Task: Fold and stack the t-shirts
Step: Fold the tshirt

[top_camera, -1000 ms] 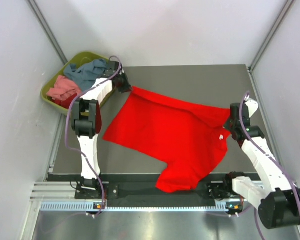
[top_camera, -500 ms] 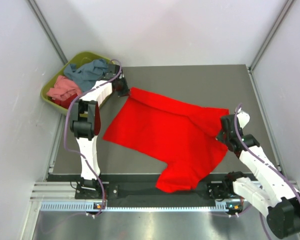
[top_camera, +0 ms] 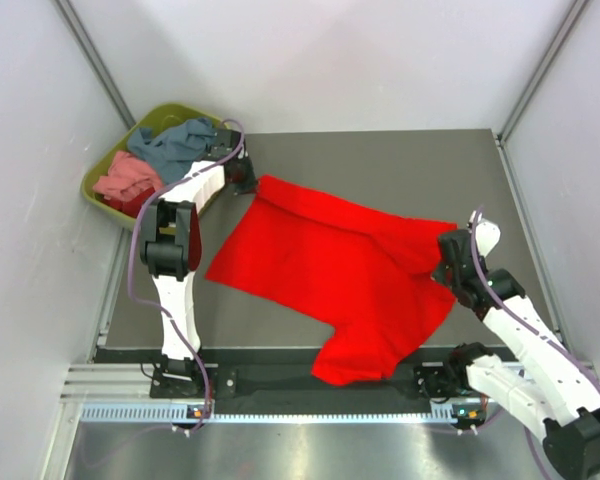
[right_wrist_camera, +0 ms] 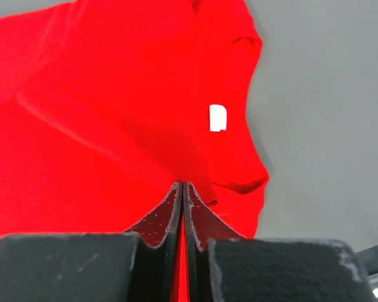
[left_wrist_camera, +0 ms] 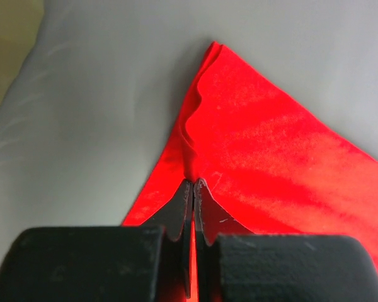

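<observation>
A bright red t-shirt [top_camera: 330, 275] lies spread across the grey table, with a white neck label [right_wrist_camera: 218, 117] showing. My left gripper [top_camera: 248, 180] is shut on the shirt's far left corner, a pinched ridge of red cloth [left_wrist_camera: 192, 160] rising from its closed tips [left_wrist_camera: 193, 184]. My right gripper [top_camera: 446, 262] is shut on the shirt's right edge, red fabric [right_wrist_camera: 113, 126] pinched between its tips [right_wrist_camera: 182, 184]. A slate blue-grey t-shirt [top_camera: 177, 142], a salmon pink one [top_camera: 127, 175] and a darker red one [top_camera: 130, 203] sit in the tub.
An olive-green tub [top_camera: 108, 160] stands off the table's far left corner. The table's front edge meets a black rail [top_camera: 280, 378] by the arm bases. White walls close in on both sides and behind.
My right gripper has pulled the shirt's right edge inward to the left and nearer, folding cloth over. The left gripper has shifted slightly with its corner.
</observation>
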`<state>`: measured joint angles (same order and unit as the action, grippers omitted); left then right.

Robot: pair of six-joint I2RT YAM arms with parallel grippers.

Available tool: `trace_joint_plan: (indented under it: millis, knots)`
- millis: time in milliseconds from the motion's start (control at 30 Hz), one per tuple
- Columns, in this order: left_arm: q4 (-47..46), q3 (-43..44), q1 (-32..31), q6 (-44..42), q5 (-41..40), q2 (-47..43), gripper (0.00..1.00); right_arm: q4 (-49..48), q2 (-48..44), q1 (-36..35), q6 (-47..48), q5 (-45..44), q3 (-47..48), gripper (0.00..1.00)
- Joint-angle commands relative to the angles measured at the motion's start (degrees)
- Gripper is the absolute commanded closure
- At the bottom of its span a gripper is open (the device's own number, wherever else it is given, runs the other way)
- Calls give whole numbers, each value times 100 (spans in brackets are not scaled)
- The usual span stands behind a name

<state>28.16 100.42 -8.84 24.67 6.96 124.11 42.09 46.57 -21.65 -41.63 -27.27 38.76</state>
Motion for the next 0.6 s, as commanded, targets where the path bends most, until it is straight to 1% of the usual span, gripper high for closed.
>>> trace_joint_plan:
  millis: [0,100,267,333,400,467,500,533,567]
  knots:
    - [322,-180,67,-23,-292,-274,100,204,-104,-111,23,-156,158,100]
    - [234,-348,58,-6,-239,-326,100,177,-8,-120,67,-51,26,100]
    - [330,-374,67,-23,-230,-230,100,-103,186,-147,41,616,-298,100]
    - [409,-383,67,-14,-283,-230,100,-113,195,-138,6,644,-360,100]
    - [610,-383,67,21,-388,-247,95,-130,169,-147,5,687,-387,98]
    - [830,-304,32,-6,-458,-309,93,0,151,-147,-12,635,-248,91]
    - [1031,-226,14,-6,-842,-335,83,106,203,-147,5,600,-125,81]
    - [1338,-173,-38,12,-1011,-422,78,246,239,-147,-3,547,16,78]
    - [1376,-137,-47,3,-1117,-484,72,439,274,-147,-3,451,287,76]
